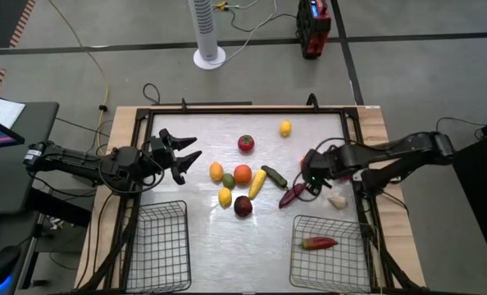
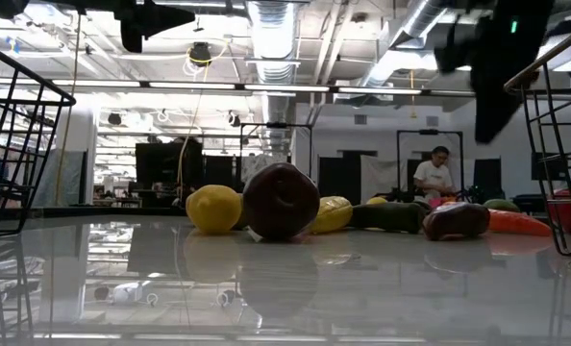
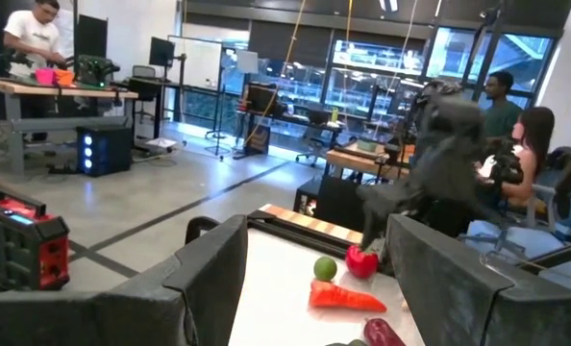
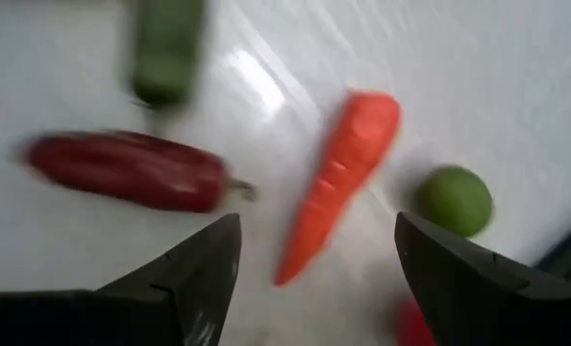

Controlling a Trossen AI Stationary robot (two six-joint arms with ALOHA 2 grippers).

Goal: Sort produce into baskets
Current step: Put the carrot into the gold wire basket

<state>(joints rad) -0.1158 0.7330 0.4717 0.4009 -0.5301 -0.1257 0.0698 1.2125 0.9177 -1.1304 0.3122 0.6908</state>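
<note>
The right gripper point(image 1: 309, 166) is hanging over the right side of the shiny white bench point(image 1: 202, 246), and its dark fingers point(image 4: 194, 274) are spread apart with nothing between them. In the right wrist view, a long orange toy carrot point(image 4: 338, 178) is lying right under the gap, with a dark red toy chili pepper point(image 4: 132, 173) on one side and a small round green lime point(image 4: 454, 200) on the other, all apart from each other. It looks like the arm is getting ready to pick up the carrot. To do it well, the fingers should be going down on each side of the carrot's thick part, across it and not along it, so it is not slipping out, and they should be staying off the pepper and the lime. The wire mesh basket on the right point(image 1: 297, 270) is nearby and already has one long red pepper point(image 1: 318, 242) in it. The wire mesh basket on the left point(image 1: 157, 270) is holding nothing. More toy fruits are sitting in the middle, like a red tomato point(image 1: 246, 144) and a yellow lemon point(image 1: 285, 128). The left gripper point(image 1: 186, 156) is waiting at the left side with its fingers partly spread and holding nothing.
</note>
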